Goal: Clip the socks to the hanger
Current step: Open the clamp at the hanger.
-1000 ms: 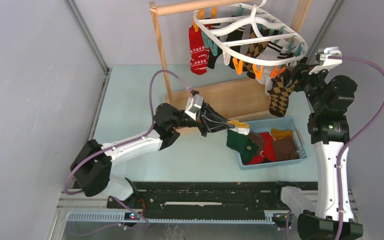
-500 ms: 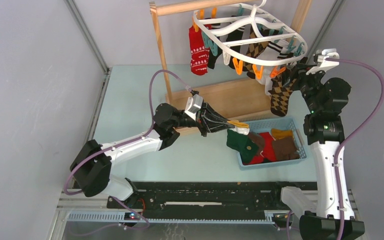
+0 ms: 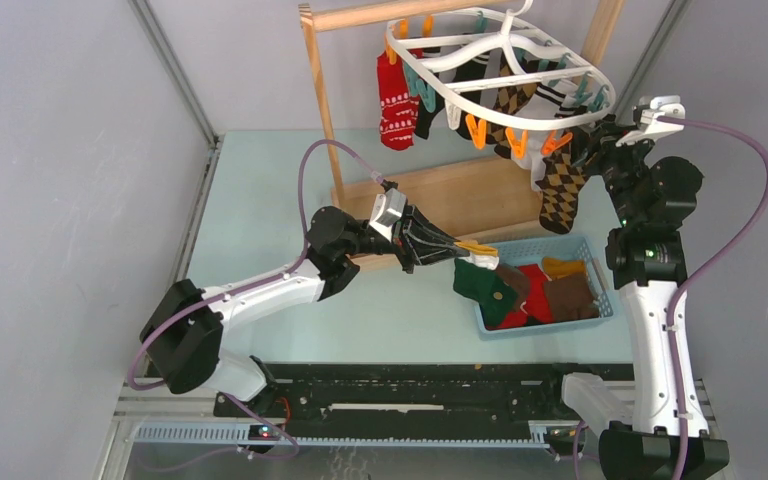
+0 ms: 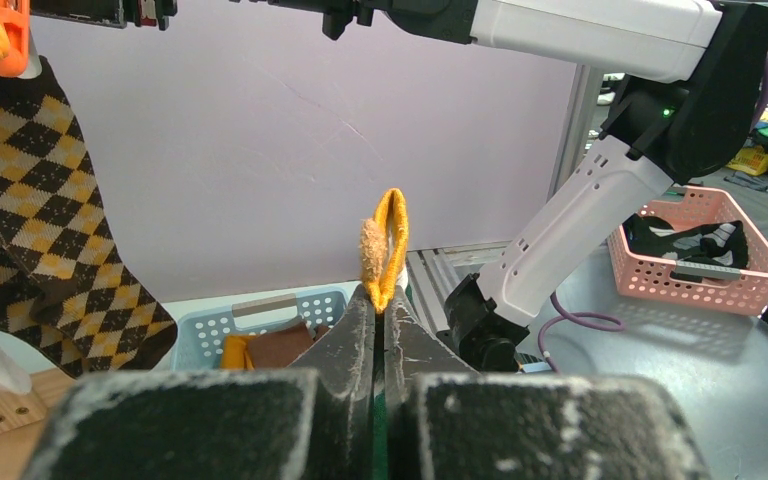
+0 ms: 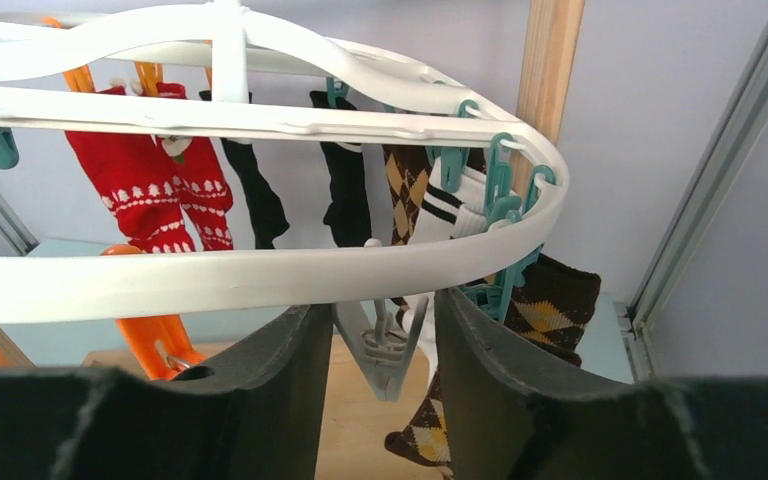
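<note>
The white oval hanger (image 3: 500, 72) hangs from the wooden rack with red (image 3: 397, 100), black, striped and argyle socks (image 3: 560, 190) clipped to it. My left gripper (image 3: 463, 250) is shut on a dark green sock (image 3: 485, 288) with a yellow cuff (image 4: 385, 245), holding it above the table beside the basket. In the left wrist view its tips (image 4: 381, 296) pinch the cuff. My right gripper (image 3: 585, 140) is open at the hanger's right rim (image 5: 260, 270). Its fingers straddle a pale empty clip (image 5: 387, 350) without touching it.
A blue basket (image 3: 588, 245) at the right holds red, brown and yellow-trimmed socks. The wooden rack's post (image 3: 322, 100) and base board (image 3: 440, 195) stand behind it. An orange clip (image 5: 155, 335) hangs left of my right fingers. Metal frame posts line both sides.
My right gripper has moved a little left and up to the hanger's rim, and the hanger shifted slightly. The left arm and its sock have not moved.
</note>
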`<state>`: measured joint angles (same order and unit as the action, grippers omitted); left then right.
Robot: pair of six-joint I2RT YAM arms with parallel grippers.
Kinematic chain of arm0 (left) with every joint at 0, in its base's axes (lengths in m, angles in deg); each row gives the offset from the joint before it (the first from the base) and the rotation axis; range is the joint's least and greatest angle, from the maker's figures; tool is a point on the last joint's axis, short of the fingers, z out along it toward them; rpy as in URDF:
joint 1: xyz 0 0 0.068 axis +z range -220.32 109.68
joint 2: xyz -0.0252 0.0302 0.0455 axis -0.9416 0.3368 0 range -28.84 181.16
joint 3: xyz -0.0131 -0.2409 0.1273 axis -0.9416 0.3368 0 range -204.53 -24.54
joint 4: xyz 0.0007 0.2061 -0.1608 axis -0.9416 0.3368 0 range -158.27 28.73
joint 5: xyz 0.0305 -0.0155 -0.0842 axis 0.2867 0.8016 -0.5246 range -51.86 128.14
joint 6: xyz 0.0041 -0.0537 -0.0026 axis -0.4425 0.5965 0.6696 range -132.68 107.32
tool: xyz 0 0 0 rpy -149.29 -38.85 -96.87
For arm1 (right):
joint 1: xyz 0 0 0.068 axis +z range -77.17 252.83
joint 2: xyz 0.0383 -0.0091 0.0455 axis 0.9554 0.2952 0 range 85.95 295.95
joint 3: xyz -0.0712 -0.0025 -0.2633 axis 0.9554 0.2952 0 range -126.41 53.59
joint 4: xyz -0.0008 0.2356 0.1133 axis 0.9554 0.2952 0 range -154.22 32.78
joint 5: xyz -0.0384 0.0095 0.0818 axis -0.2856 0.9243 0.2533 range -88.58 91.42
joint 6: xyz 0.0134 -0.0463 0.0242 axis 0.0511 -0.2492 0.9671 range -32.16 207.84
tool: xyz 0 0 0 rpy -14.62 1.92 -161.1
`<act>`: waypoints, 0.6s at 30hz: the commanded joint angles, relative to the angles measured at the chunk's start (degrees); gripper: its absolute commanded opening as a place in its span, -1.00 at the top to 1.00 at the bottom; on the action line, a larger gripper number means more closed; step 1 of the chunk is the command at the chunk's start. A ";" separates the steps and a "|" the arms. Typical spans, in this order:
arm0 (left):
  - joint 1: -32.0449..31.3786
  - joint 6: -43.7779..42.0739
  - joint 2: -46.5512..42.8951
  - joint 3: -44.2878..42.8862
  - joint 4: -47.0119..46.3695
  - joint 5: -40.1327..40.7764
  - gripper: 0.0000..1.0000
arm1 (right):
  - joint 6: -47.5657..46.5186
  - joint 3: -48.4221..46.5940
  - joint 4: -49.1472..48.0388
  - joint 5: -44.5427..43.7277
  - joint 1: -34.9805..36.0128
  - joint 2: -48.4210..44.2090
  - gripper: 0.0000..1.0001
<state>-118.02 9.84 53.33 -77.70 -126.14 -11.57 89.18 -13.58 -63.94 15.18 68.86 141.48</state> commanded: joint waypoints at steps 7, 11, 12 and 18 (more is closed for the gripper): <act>0.36 0.15 -0.86 -2.12 -1.08 1.98 1.00 | 1.36 0.34 -3.44 1.11 -0.15 -0.37 0.39; 0.35 -0.63 1.17 -5.61 2.56 2.86 1.00 | 2.04 0.38 -3.16 1.74 -0.25 -0.90 0.50; 0.33 -0.70 1.99 -6.61 3.06 3.24 1.00 | 2.33 0.42 -2.95 1.79 -0.25 -1.04 0.52; 0.09 -1.48 8.15 -13.21 5.80 12.10 1.00 | 4.26 0.32 -1.33 2.24 -0.26 -1.50 0.55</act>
<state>-118.02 9.78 58.65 -85.05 -122.10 -6.87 91.24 -13.17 -64.84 16.68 68.69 141.13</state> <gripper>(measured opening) 0.016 0.310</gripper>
